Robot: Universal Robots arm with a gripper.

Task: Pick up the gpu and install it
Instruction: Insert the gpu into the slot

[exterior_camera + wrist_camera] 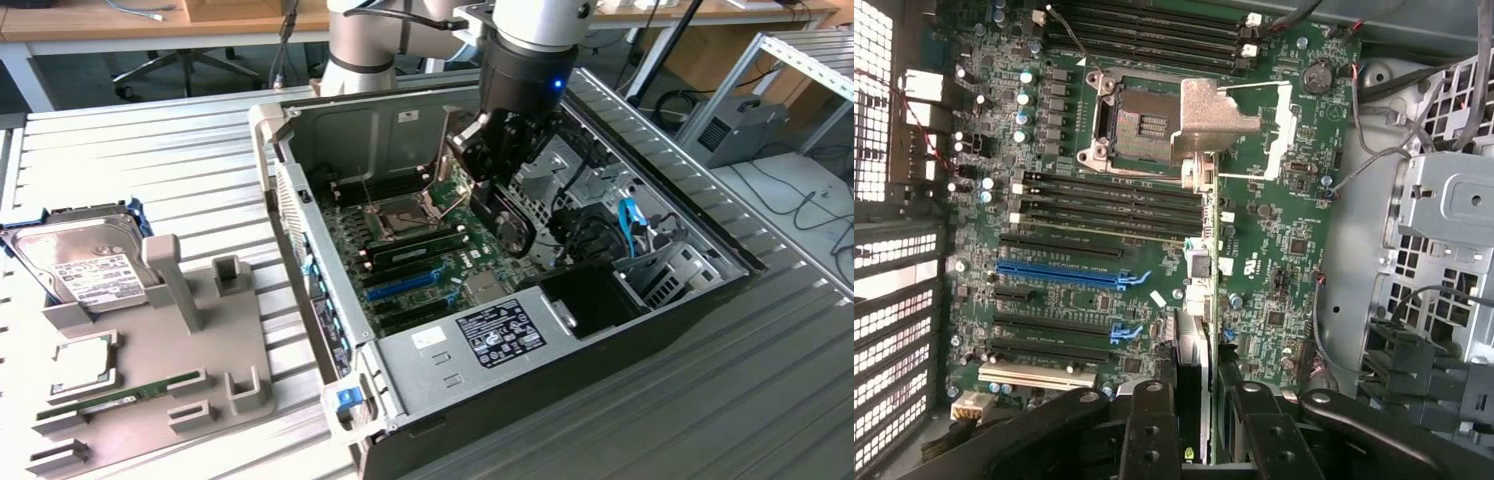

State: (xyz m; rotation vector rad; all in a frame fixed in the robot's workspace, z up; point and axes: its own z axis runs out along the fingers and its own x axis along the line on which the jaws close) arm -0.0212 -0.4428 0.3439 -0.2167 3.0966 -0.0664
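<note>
Slatted metal tabletop (160,170) carries open computer case (287,200); fingers (1151,425) clamp gpu (1194,360) edgewise over motherboard (1274,250); power-supply label (501,333) unreadable.

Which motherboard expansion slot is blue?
The long slot one black slot away from the four black memory slots. Its whole body is blue; the others are black, except the pale slot at the board's edge.

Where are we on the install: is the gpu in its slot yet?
Out. The tool holds the gpu above the motherboard; the blue slot lies bare.
</note>
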